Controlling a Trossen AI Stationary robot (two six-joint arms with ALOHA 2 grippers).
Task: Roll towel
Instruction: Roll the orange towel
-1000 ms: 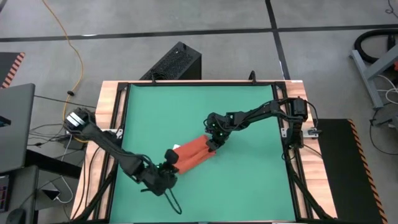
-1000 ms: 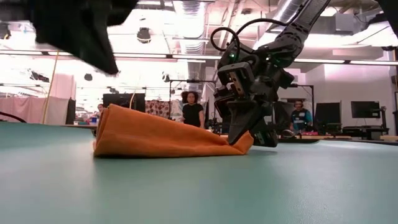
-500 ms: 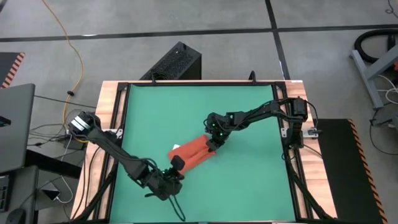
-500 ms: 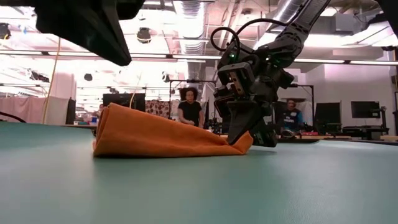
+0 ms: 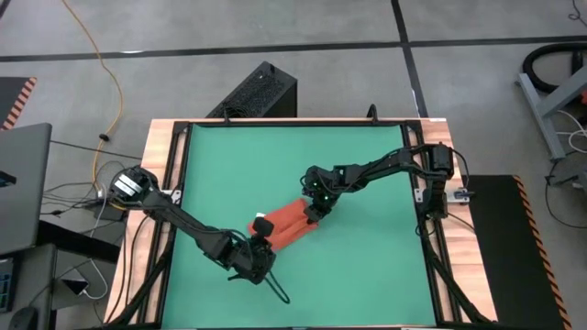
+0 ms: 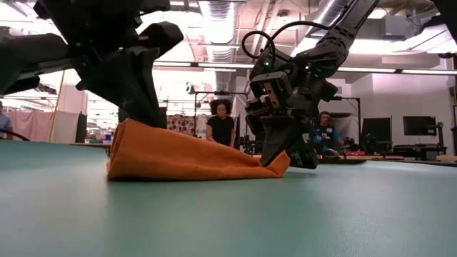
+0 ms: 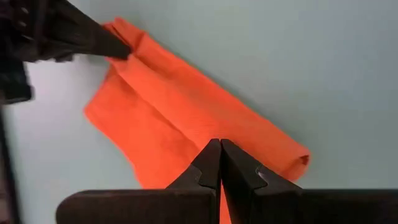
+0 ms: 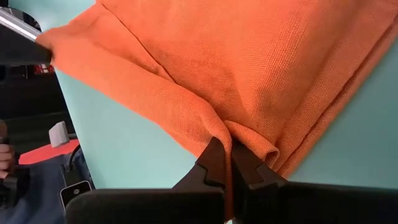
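The towel (image 5: 286, 224) lies folded into a long, narrow strip a little toward the near side of the green table (image 5: 367, 275), and everything else can be placed from it. Its long axis runs on a diagonal: one end points toward the table's far right corner, the other toward the near left corner. A small white tag (image 5: 260, 218) shows at the near-left end.

At the far-right end of the towel the right gripper (image 5: 315, 213) stands pressed down onto the mat, its fingers clamped together on a pinch of the cloth; in the right wrist view the fabric bunches into a ridge right at the closed tips (image 8: 225, 163). From table level that end lies flat and low under the gripper, while the opposite end rises in a loose peak (image 6: 130, 128).

At that near-left end, the left gripper (image 5: 260, 246) hangs over the towel with its fingers pressed shut and no cloth caught between them; its wrist view shows the closed tips (image 7: 219, 155) above the strip.
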